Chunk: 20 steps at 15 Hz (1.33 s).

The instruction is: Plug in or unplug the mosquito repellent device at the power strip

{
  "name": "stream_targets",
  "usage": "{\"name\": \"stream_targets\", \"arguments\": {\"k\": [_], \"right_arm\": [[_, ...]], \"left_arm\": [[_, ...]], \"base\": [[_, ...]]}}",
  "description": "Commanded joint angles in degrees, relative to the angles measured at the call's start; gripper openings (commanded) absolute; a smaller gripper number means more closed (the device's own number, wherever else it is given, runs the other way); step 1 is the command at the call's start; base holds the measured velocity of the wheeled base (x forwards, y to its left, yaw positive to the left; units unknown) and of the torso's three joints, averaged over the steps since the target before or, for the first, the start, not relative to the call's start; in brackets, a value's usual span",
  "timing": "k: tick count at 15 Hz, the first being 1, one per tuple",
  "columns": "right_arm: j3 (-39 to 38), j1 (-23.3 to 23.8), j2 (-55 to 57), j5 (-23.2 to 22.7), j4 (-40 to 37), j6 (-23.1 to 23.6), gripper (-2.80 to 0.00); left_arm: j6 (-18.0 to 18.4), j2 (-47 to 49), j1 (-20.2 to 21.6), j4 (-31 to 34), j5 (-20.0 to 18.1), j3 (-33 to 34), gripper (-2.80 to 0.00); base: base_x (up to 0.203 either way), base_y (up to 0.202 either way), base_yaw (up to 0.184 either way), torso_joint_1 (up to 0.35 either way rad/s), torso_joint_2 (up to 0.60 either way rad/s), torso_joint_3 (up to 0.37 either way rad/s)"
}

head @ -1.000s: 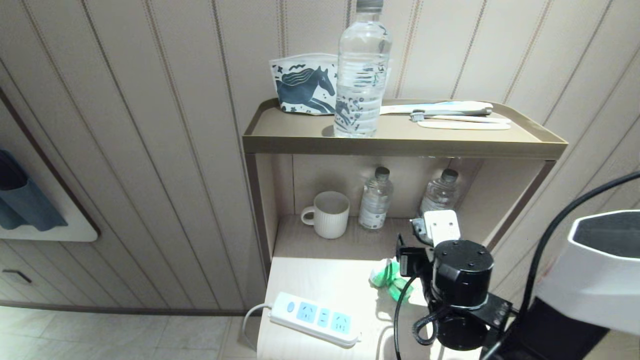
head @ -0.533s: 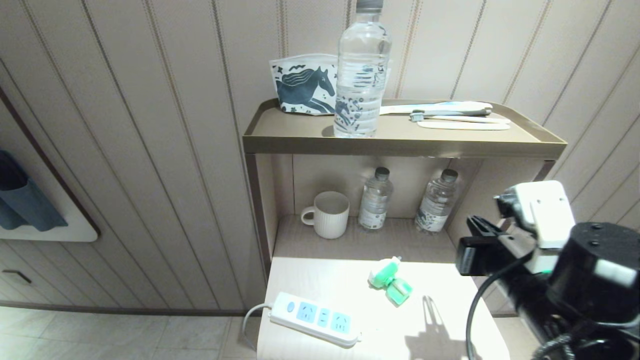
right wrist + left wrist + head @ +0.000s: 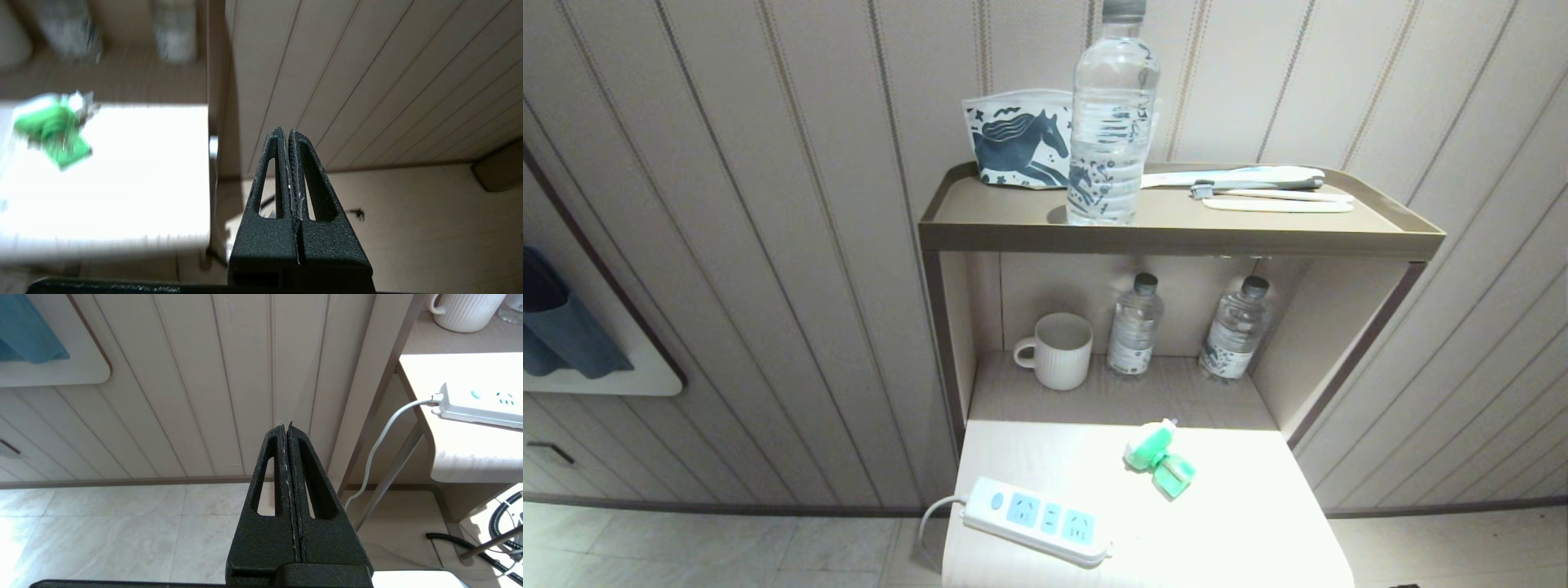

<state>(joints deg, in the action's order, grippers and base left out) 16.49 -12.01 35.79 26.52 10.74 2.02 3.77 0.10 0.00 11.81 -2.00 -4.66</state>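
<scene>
The mosquito repellent device (image 3: 1159,462), green and white, lies on its side on the lower white tabletop (image 3: 1241,523), unplugged; the right wrist view shows it blurred (image 3: 53,128). The white power strip (image 3: 1037,520) with light-blue sockets lies at the tabletop's front left edge, its cord (image 3: 386,437) hanging off the side, and its end shows in the left wrist view (image 3: 478,406). Neither arm appears in the head view. My right gripper (image 3: 287,131) is shut and empty, off the table's right side above the floor. My left gripper (image 3: 285,425) is shut and empty, low beside the table's left side.
A tan upper shelf (image 3: 1176,233) carries a tall water bottle (image 3: 1111,114), a horse-print pouch (image 3: 1017,139) and toothbrushes (image 3: 1258,188). Underneath stand a white mug (image 3: 1058,349) and two small bottles (image 3: 1135,327). Panelled wall behind, tiled floor (image 3: 102,531) below.
The right arm pulled back from over the device, swung right and left the head view. Its gripper went from open to shut. The device and strip stayed put.
</scene>
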Motion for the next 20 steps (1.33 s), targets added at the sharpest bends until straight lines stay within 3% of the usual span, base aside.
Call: {"name": "stream_targets", "arguments": {"k": [1,3,6,8,12,17,20], "right_arm": [[-8.1,6.8,-17.3,-11.9,-7.5,0.3,-2.80],[-13.5,10.6,-26.0,-21.7,-9.5,0.7,-2.80],[-16.1,11.8,-35.5,-25.8,-11.3,0.3,-2.80],[-16.5,11.9,-35.5,-26.3,-11.6,-1.7,-2.80],[-16.5,11.9,-35.7,-26.6,-11.7,1.1,-2.80],[-16.5,11.9,-35.6,-24.8,-11.4,-3.7,-2.80],[-16.5,12.1,-35.5,-24.4,-11.4,-4.0,-2.80]], "left_arm": [[0.0,0.0,0.0,0.1,0.0,0.0,-2.80],[0.0,0.0,0.0,0.1,0.0,0.0,-2.80],[0.0,0.0,0.0,0.1,0.0,0.0,-2.80],[0.0,-0.1,0.0,0.1,0.0,0.0,-2.80],[0.0,0.0,0.0,0.1,0.0,0.0,-2.80],[0.0,-0.1,0.0,0.1,0.0,0.0,-2.80],[0.0,-0.1,0.0,0.1,0.0,0.0,-2.80]], "base": [[0.000,0.000,0.000,0.000,0.00,0.000],[0.000,0.000,0.000,0.000,0.00,0.000],[0.000,0.000,0.000,0.000,0.00,0.000],[0.000,0.000,0.000,0.000,0.00,0.000],[0.000,0.000,0.000,0.000,0.00,0.000],[0.000,0.000,0.000,0.000,0.00,0.000],[0.000,0.000,0.000,0.000,0.00,0.000]]}}
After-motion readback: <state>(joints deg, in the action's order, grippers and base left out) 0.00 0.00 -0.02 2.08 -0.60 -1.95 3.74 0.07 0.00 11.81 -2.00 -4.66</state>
